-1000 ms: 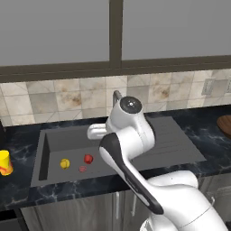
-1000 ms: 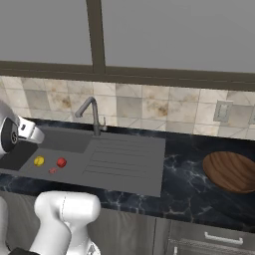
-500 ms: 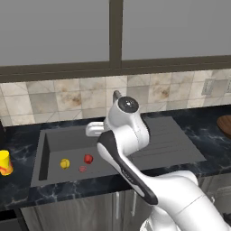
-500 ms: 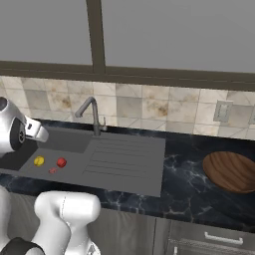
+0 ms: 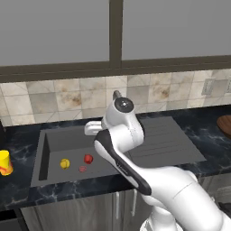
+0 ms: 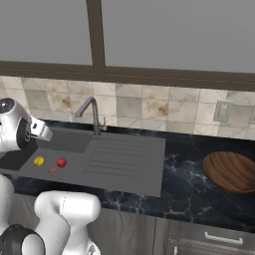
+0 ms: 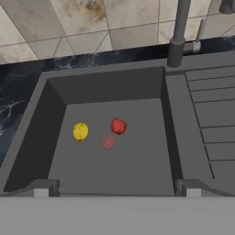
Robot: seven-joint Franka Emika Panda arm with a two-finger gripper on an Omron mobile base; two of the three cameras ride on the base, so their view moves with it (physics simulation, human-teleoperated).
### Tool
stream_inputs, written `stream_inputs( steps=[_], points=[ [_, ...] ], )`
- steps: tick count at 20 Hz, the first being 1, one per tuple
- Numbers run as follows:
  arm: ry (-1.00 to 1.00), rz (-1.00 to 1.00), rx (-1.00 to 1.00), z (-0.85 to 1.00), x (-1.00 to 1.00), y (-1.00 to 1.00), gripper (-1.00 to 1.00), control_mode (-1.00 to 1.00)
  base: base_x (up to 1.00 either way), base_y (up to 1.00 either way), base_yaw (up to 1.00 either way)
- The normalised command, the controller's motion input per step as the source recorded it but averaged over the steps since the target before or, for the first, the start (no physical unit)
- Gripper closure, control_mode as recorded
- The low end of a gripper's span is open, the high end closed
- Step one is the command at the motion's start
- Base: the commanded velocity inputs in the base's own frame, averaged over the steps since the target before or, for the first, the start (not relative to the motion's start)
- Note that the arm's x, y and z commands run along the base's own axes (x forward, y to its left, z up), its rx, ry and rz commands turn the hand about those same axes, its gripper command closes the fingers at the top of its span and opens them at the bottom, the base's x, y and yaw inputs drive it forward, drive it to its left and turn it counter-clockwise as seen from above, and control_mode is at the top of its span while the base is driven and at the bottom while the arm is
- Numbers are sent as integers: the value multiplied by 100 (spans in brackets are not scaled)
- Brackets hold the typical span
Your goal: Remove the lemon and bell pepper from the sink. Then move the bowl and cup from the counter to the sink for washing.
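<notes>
The lemon (image 7: 81, 131) is lying on the floor of the sink (image 7: 110, 85), ahead of the jaws (image 7: 117, 186) and a little toward their left tip, and the bell pepper (image 7: 118, 125) is sitting just beside it, close to the line running out between the two tips. A flat dull reddish disc (image 7: 108, 142) is resting on the basin floor between the two fruits and slightly nearer the jaws. None of the three is touching either tip; the jaws are hanging released and spread wide above the near edge of the basin, gripping nothing. Beyond the fruits the back wall of the basin is rising to the dark marbled worktop (image 7: 27, 73), and the grey faucet (image 7: 178, 32) is standing at the far right of the jaws, at the head of the ribbed drainboard (image 7: 211, 119). From the left base view, the cup (image 5: 5, 163) is standing on the worktop well off to the left of the sink, far from the jaws. From the right base view, the bowl (image 6: 231, 172) is sitting on the worktop well out to the right, past the drainboard.
</notes>
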Motion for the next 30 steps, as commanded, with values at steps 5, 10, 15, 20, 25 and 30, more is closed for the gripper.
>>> stream_inputs(
  steps=[5,10,15,20,25,30],
  points=[
    [3,0,0,-23,21,4,-100,-100,0,0,0],
    [11,0,0,-24,14,7,-100,-100,0,0,0],
    [9,0,0,-23,11,5,-100,-100,0,0,0],
    [0,0,-1,-24,10,5,-100,-100,0,0,0],
    [-1,1,-4,-27,6,6,-100,-100,0,0,0],
    [-1,0,-4,-25,10,2,-100,-100,0,0,0]
  ],
)
